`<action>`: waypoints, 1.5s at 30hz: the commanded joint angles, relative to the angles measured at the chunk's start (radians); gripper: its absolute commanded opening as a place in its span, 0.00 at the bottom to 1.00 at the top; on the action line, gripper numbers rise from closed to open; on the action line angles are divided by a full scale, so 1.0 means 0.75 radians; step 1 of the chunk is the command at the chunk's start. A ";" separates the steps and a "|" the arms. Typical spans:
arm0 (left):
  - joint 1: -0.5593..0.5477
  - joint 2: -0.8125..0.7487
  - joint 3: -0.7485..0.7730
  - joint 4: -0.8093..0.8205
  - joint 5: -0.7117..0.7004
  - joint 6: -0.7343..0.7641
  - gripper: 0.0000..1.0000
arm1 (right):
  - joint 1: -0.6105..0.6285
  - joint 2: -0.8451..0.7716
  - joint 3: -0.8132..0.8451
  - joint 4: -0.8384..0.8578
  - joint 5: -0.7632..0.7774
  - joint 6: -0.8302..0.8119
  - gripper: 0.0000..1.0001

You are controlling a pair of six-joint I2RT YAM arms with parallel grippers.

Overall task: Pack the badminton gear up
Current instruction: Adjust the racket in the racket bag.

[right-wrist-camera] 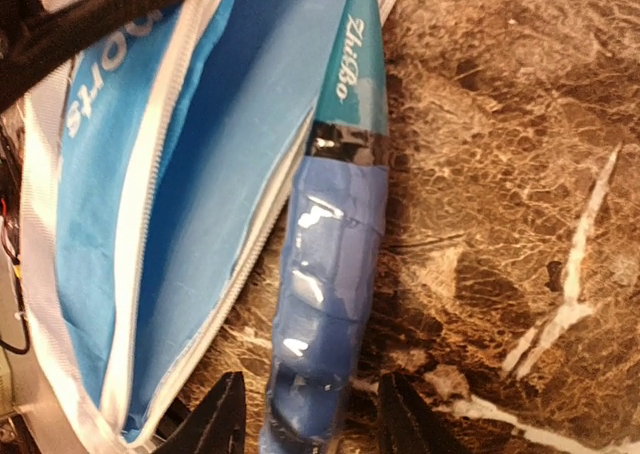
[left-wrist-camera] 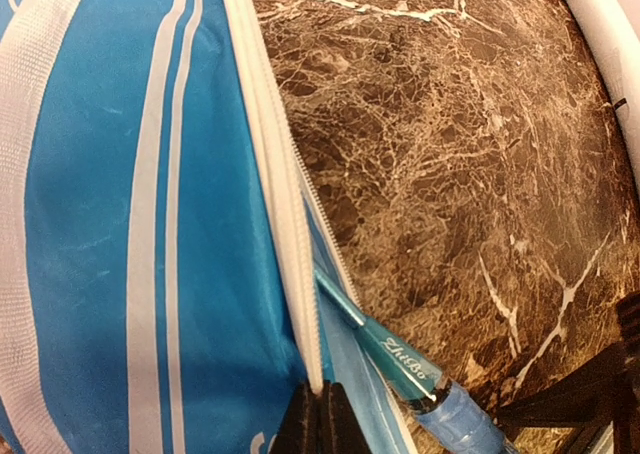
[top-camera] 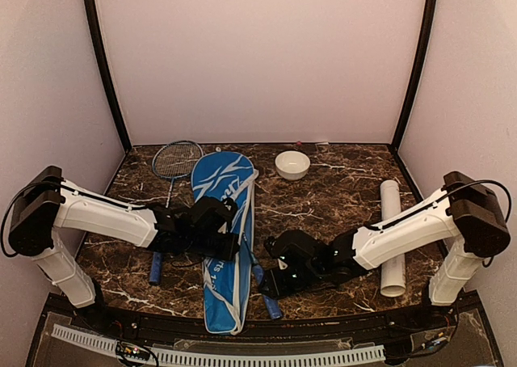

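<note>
Lying centre frame: long blue white-trimmed fabric racket cover [top-camera: 222, 189]

A blue taped racket handle [right-wrist-camera: 325, 274] pokes from its open edge onto the brown marble surface [top-camera: 339, 205]. The left hand [left-wrist-camera: 320, 419] is clenched on the cover's white trim; the right hand [right-wrist-camera: 312, 414] straddles the handle, released.

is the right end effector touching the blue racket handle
Apart. The right wrist view shows the right end effector open astride the racket handle, with a clear gap between each finger and it.
</note>
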 commanded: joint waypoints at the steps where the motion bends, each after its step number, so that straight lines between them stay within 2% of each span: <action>1: 0.013 -0.046 -0.019 0.033 0.028 0.006 0.00 | -0.010 0.072 0.023 0.051 -0.048 -0.021 0.39; 5: 0.015 -0.049 -0.025 0.042 0.042 0.002 0.00 | -0.011 0.114 0.028 0.106 -0.080 -0.002 0.32; 8: 0.014 -0.049 -0.027 0.048 0.054 0.000 0.00 | -0.010 0.127 0.032 0.137 -0.090 0.015 0.23; 12: 0.016 -0.056 -0.033 0.062 0.073 0.002 0.00 | -0.009 0.099 0.050 0.159 -0.097 0.033 0.11; 16: 0.016 -0.066 -0.041 0.071 0.085 0.012 0.00 | -0.012 0.053 0.072 0.162 -0.091 0.039 0.05; 29: 0.016 -0.097 -0.080 0.091 0.097 0.001 0.00 | -0.012 0.022 0.131 0.249 -0.175 0.077 0.02; 45: 0.016 -0.169 -0.123 0.237 0.186 -0.064 0.00 | -0.025 0.167 0.233 0.252 -0.117 0.046 0.02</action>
